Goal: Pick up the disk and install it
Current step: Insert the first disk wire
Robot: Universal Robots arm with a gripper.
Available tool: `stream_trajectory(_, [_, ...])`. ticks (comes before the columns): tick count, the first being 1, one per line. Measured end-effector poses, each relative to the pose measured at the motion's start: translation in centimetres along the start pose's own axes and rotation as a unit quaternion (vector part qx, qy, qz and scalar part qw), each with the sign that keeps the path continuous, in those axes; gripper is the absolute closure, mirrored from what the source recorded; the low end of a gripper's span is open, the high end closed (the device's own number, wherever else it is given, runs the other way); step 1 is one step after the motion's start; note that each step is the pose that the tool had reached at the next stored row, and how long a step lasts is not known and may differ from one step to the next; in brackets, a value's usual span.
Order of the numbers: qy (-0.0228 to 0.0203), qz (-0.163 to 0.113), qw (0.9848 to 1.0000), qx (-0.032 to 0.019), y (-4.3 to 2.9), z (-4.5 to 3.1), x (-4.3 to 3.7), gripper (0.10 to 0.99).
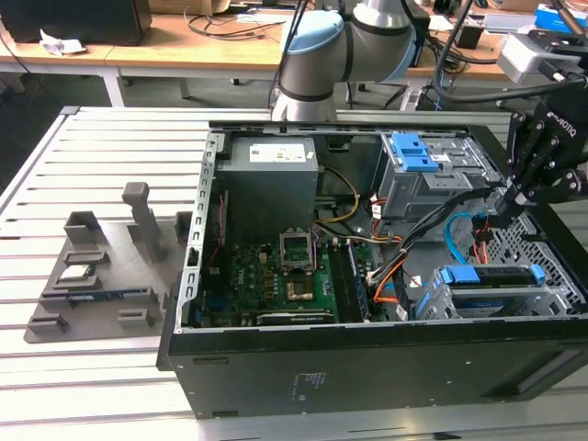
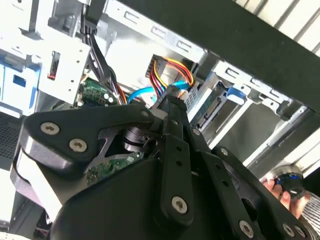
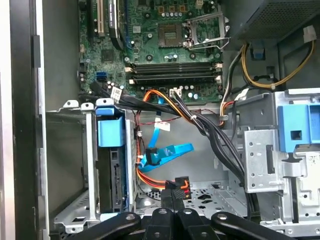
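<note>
The disk (image 1: 491,278) stands on edge inside the lower grey drive cage (image 1: 551,299) at the case's front corner, on the exterior view's right, its blue bracket on top. In the first wrist view the disk (image 3: 111,172) shows as a dark slab under a blue tab, slid into the cage. My black gripper (image 1: 504,217) hangs inside the case just beside that cage. Its fingers are shut, and the fingertips (image 3: 165,199) meet at a black plug (image 3: 178,182) with orange, red and yellow wires. Whether the plug is pinched I cannot make out. In the second wrist view the gripper (image 2: 172,98) points at that same wire bundle.
An upper drive cage with a blue latch (image 1: 413,152) sits behind the gripper. Black and blue cables (image 3: 170,152) cross the gap between the cages. The motherboard (image 1: 285,276) lies in the case's middle. A grey fixture (image 1: 101,276) holding a small chip lies outside on the slatted table. A person's fingers (image 2: 274,191) show outside the case.
</note>
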State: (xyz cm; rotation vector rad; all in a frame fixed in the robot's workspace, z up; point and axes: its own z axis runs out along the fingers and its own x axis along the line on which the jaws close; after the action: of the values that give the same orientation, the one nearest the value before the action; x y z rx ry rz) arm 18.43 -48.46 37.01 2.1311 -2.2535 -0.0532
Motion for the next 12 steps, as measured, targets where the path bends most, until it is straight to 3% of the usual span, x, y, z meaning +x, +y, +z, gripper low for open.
stream_trajectory(6, [0.0012, 0.0, 1.0, 0.0001, -0.12, 0.19, -0.04, 0.973])
stream_trajectory(7, [0.0013, 0.0, 1.0, 0.0001, -0.12, 0.19, -0.04, 0.918])
stream_trajectory(8, [0.0014, 0.0, 1.0, 0.0001, -0.12, 0.19, -0.04, 0.918])
stream_trajectory(9, [0.0014, 0.0, 1.0, 0.0001, -0.12, 0.2, -0.05, 0.847])
stream_trajectory(10, [0.0016, 0.0, 1.0, 0.0001, -0.12, 0.2, -0.05, 0.847])
stream_trajectory(12, [0.0071, 0.0, 1.0, 0.0004, 0.0, 0.55, -1.03, 0.847])
